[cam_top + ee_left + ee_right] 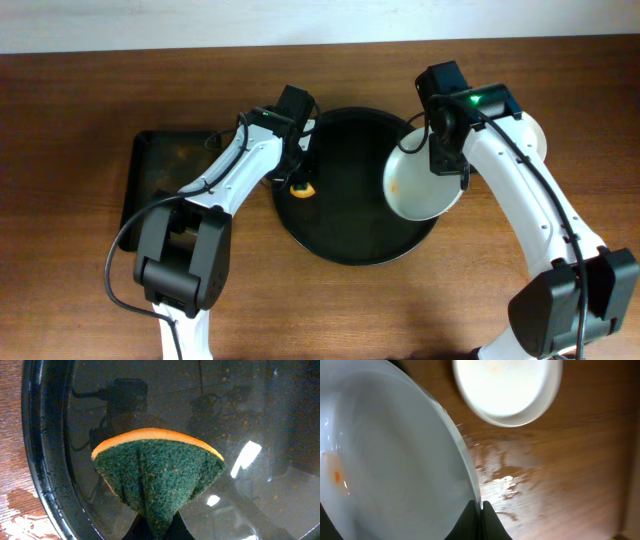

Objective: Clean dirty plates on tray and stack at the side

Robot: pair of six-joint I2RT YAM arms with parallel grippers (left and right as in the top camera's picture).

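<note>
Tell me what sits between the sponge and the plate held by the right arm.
Nothing but bare tray floor separates sponge from plate, per the overhead view.

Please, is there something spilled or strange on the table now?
Yes: wet patches shine on the wooden table beside the plate that the right gripper holds by its rim. That plate carries an orange smear. The sponge in the left gripper looks ordinary. Nothing looks broken.
</note>
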